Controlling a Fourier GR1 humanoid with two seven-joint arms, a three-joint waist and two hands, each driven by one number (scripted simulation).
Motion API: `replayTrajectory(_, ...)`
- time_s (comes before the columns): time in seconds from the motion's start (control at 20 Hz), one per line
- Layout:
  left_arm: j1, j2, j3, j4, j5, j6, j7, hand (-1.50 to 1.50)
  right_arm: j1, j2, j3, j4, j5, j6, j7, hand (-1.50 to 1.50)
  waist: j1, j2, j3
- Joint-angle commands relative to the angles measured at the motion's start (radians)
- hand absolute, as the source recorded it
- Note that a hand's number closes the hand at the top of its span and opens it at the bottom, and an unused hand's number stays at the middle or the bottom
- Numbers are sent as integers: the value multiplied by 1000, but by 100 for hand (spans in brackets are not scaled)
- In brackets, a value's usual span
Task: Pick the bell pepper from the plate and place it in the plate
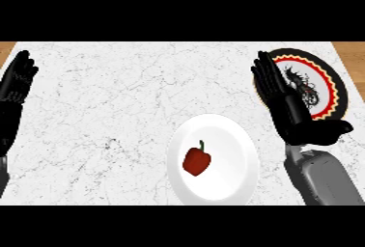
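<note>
Bell pepper (pixel 197 162), red, green-stemmed, on white plate (pixel 231 132); left hand (pixel 18 79), right hand (pixel 278 89): fingers straight.

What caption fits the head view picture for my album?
Red bell pepper on a white plate, right hand open, overlapping the patterned plate, left hand open at left.

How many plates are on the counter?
2. A white plate holds the bell pepper near the middle; a patterned plate sits upper right, partly behind the right robot hand.
</note>
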Motion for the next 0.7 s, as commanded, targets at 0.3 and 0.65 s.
replayTrajectory(0.3, 132, -158, -82, 140, 23, 61, 155, 0, 56, -159, 132, 67, 380, -177, 156, 150, 1, -47, -54)
replayTrajectory(0.65, 190, -267, -107, 211, 46, 112, 180, 0, 272, 126, 147, 19, 520, -635, 181, 150, -30, -61, 7)
